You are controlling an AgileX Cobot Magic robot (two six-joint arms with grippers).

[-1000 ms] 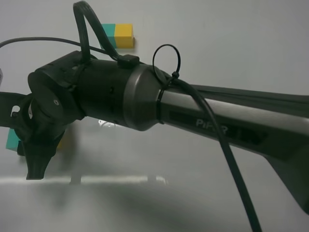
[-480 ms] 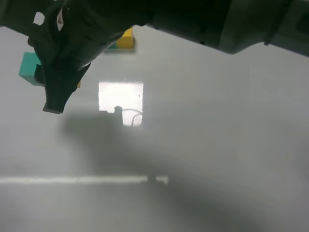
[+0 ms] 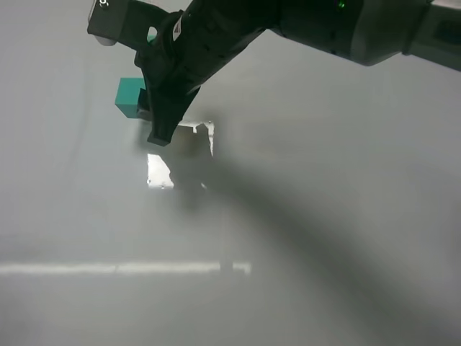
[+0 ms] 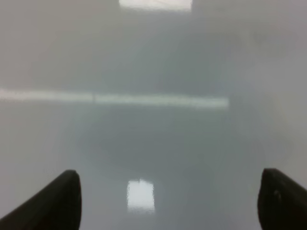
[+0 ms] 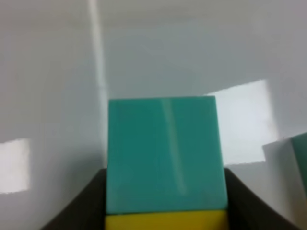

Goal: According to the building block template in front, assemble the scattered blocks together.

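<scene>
My right gripper (image 3: 148, 108) reaches across to the upper left and is shut on the scattered blocks. The teal-green cube (image 3: 130, 98) sticks out to its left. The right wrist view shows this teal cube (image 5: 165, 153) joined flush to the yellow cube (image 5: 165, 221) between the fingers (image 5: 96, 194). The pair hangs above the table. The template is almost all hidden behind the right arm; only a teal sliver (image 3: 151, 34) shows. My left gripper (image 4: 168, 201) is open and empty over bare table.
The glossy grey table (image 3: 324, 238) carries bright light reflections (image 3: 160, 171) and the arm's shadow. A teal corner (image 5: 302, 155) shows at the edge of the right wrist view; I cannot tell what it is.
The right arm has swung back and to the right, carrying the teal and yellow cubes from the left edge to the upper left. It now covers the template.
</scene>
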